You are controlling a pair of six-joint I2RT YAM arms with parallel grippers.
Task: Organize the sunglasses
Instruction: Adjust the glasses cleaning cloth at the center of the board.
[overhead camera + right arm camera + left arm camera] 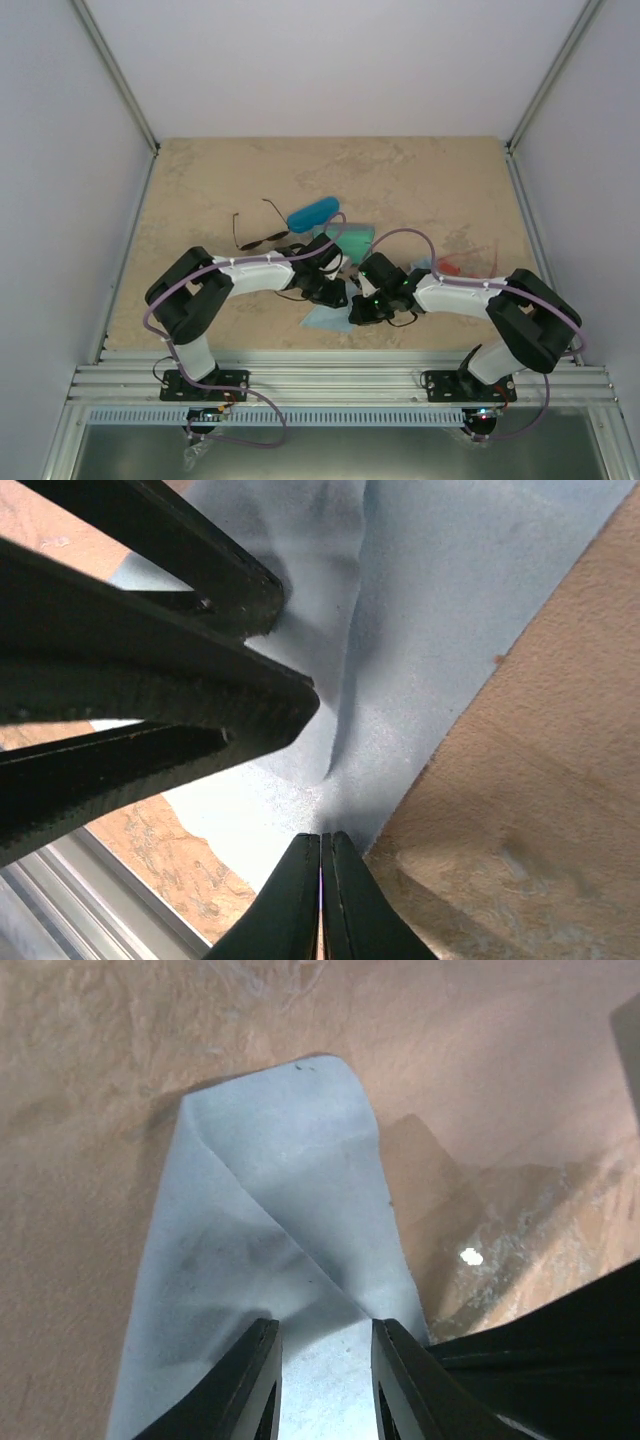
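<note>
The thin dark wire-framed sunglasses [258, 234] lie open on the table, left of centre. The red-orange translucent sunglasses [456, 264] lie at the right, just behind my right forearm. My left gripper [333, 291] [325, 1365] is open, its fingertips straddling a fold of a light blue cloth [322, 320] [270, 1220]. My right gripper [362, 308] [321, 865] is shut, pinching the edge of the same cloth [450, 600], which puckers at its tips. Neither gripper touches either pair of sunglasses.
A glossy blue oval case [312, 212] lies to the right of the wire-framed pair. A second pale blue-green piece [354, 238] lies behind the grippers. The left gripper's fingers [200, 695] crowd the right wrist view. The metal rail [340, 375] runs along the near edge.
</note>
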